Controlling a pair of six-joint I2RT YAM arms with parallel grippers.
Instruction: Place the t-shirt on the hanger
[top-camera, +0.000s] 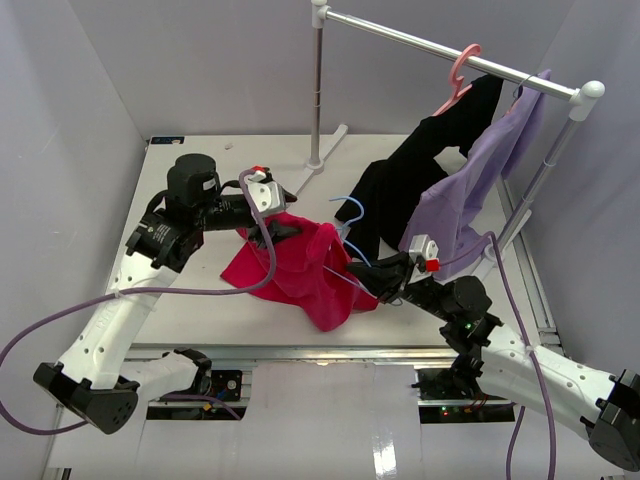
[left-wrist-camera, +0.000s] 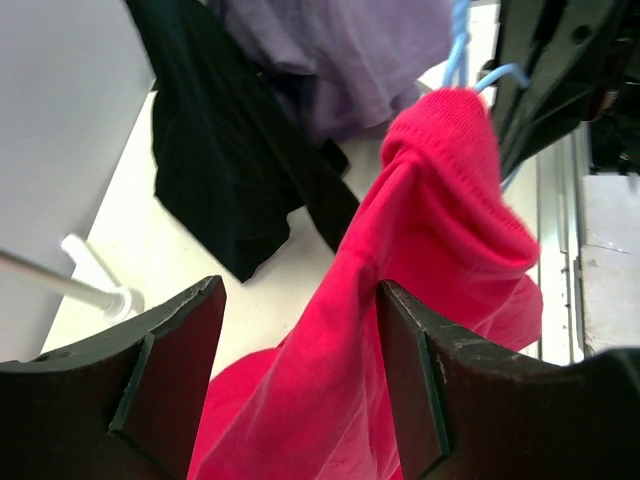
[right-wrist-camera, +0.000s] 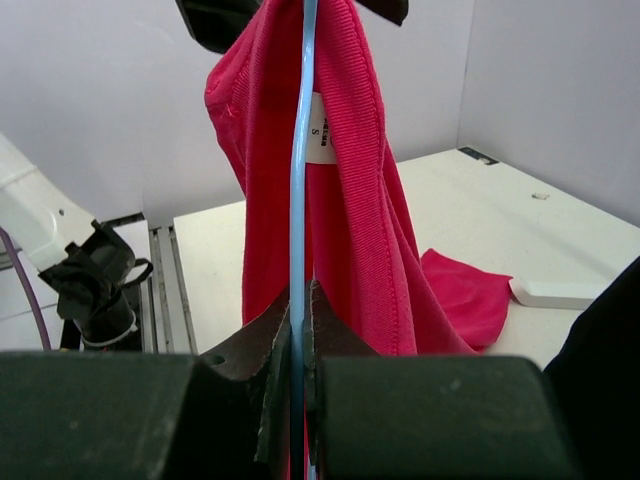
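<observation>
T-shirt (top-camera: 300, 265) drapes over the hanger (right-wrist-camera: 302, 200), which our right gripper (right-wrist-camera: 300, 300) clamps tight. Our left gripper (left-wrist-camera: 300, 310) stands wide around the fabric. The black garment (left-wrist-camera: 230, 170) and the lavender garment (left-wrist-camera: 340, 50) hang close behind.

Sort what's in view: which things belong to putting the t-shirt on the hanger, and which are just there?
Job in hand:
red t-shirt
light-blue hanger

Just there:
black garment
lavender garment
pink hanger
clothes rail
</observation>
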